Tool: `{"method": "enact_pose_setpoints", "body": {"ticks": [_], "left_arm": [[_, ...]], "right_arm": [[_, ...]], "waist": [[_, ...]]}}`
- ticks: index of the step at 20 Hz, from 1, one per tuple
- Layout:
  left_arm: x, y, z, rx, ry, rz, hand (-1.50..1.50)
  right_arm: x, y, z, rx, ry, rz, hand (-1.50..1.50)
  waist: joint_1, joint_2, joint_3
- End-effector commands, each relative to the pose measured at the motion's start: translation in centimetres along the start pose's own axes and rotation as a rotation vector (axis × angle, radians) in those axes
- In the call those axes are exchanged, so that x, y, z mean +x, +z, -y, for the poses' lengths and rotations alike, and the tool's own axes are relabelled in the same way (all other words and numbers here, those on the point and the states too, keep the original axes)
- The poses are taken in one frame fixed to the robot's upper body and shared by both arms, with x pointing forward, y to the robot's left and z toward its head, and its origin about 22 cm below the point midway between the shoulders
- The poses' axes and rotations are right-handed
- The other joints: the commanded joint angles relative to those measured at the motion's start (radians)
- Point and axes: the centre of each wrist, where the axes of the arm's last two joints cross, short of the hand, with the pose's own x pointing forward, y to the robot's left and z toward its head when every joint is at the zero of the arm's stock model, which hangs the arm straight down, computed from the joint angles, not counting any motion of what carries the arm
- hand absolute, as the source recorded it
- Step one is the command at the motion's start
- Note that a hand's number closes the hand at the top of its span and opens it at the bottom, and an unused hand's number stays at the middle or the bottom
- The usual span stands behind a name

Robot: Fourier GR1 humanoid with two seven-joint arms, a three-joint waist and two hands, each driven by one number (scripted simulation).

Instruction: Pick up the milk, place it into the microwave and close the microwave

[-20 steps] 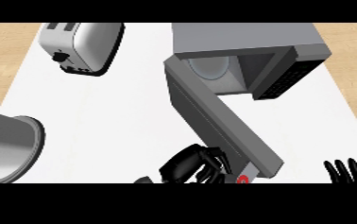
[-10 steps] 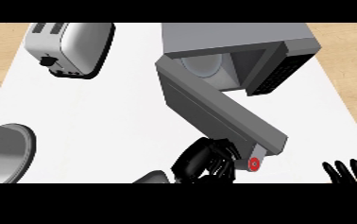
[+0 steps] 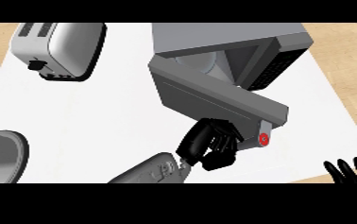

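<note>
My left hand [image 3: 209, 145] is low in the middle of the view, with my grey forearm [image 3: 150, 171] coming up from the bottom edge. Its fingers are curled in tight. A small whitish thing with a red round cap pokes out on the right side of those fingers. That is the microwave door's handle [image 3: 263, 139], and I think my fingers are wrapped round its other end, but the hand hides most of it, so I am not fully sure.

The handle is right at the free end of the microwave's door [image 3: 209, 93]. The door is partly open, out toward me. Inside the box I can see a pale round plate (only part of it shows past the door).

My right hand [image 3: 342, 168] rests at the bottom right corner, fingers straight and up, holding nothing.

A shiny toaster [image 3: 63, 48] sits at the top left of the white counter [image 3: 105, 119]. A grey round thing [image 3: 10, 157] peeks in at the left edge.
</note>
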Motion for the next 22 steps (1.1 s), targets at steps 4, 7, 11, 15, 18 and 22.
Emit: {"method": "enact_pose_setpoints", "body": {"ticks": [4, 7, 11, 15, 18, 22], "left_arm": [[4.0, -4.6, -2.4, 0.105, 0.041, 0.096, 1.50], [3.7, -5.4, -3.2, 0.134, 0.048, 0.083, 1.50], [3.6, -6.1, -4.0, 0.157, 0.080, 0.088, 1.50], [3.3, -7.0, -5.3, 0.195, 0.112, 0.070, 1.50], [4.2, -7.7, -5.6, 0.207, 0.143, 0.069, 1.50], [3.3, -7.9, -6.2, 0.214, 0.172, 0.035, 1.50]], "right_arm": [[1.3, -1.0, -0.6, -0.002, -0.009, 0.004, -1.50], [2.1, -0.9, -0.6, 0.005, -0.010, -0.023, -1.50], [2.3, -1.2, -0.4, 0.005, -0.020, -0.009, -1.50], [2.8, -1.6, -0.6, -0.006, -0.002, -0.008, -1.50], [2.9, -1.7, 0.0, -0.028, 0.000, -0.011, -1.50], [3.6, -2.2, -0.1, 0.016, 0.011, 0.006, -1.50]], "waist": [[-0.028, 0.005, -0.003], [-0.034, 0.005, -0.002], [-0.052, 0.016, 0.000], [-0.049, 0.020, -0.001], [-0.051, 0.021, 0.000], [-0.069, 0.028, 0.000]]}}
